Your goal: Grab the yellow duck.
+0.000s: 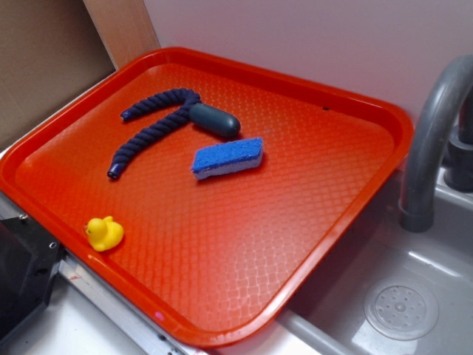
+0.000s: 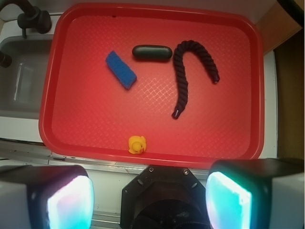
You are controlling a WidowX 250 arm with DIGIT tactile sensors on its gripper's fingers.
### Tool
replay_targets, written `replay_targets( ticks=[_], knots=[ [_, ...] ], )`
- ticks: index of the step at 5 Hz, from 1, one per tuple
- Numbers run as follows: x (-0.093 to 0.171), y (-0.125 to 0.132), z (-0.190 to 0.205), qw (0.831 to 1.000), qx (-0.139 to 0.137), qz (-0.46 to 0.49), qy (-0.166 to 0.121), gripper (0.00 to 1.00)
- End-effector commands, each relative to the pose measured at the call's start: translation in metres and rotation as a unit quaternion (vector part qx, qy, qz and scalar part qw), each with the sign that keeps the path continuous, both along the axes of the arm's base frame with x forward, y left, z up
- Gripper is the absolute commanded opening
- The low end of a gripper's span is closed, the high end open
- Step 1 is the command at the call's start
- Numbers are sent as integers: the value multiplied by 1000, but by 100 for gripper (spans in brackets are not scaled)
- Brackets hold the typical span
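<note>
The yellow duck stands on the red tray, close against the rim by the robot's base. In the wrist view my gripper hangs high above that rim, on the near side of the duck. Its two glowing pads are far apart and hold nothing, so it is open. The exterior view does not show the gripper.
On the tray's far half lie a blue sponge, a dark oblong object and a curved navy rope. A grey sink with a faucet borders the tray.
</note>
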State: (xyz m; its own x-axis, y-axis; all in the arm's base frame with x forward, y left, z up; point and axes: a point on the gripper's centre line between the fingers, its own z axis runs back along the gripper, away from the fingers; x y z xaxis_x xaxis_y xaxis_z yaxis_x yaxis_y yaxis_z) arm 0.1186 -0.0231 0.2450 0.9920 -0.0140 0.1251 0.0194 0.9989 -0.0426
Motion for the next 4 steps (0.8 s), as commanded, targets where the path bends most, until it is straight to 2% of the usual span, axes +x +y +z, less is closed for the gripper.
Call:
replay_targets(
  ticks=[1,2,3,4],
  knots=[
    [0,0,0,1000,0,0,0,100],
    [22,-10,-8,1000,-13,7,-15,100],
    [39,-38,-29,999,-26,-22,15,100],
    [39,-53,-47,997,-28,-51,50,100]
  ],
)
